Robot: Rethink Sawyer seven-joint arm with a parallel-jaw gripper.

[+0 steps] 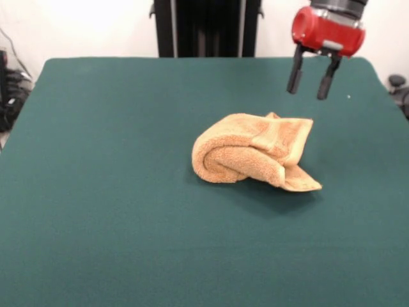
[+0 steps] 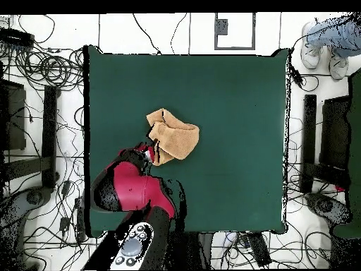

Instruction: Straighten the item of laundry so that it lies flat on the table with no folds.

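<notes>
One orange-tan towel (image 1: 255, 153) on the dark green table (image 1: 108, 211), roughly mid-table in the front view and a little right of centre. Bunched and rolled over on itself, not flat: thick rounded fold at the left end, a woven band across the upper layer, one loose corner splayed out flat at the lower right. Same crumpled lump in the overhead view (image 2: 173, 137), a flap sticking out toward the upper left. Above and to the right of it in the front view, red-bodied gripper (image 1: 312, 78) hanging in the air, clear of the cloth, two dark fingers (image 1: 294, 73) pointing down and spread apart with nothing between them. Legs and shoes of a person (image 2: 326, 44) beyond the table's corner in the overhead view.
</notes>
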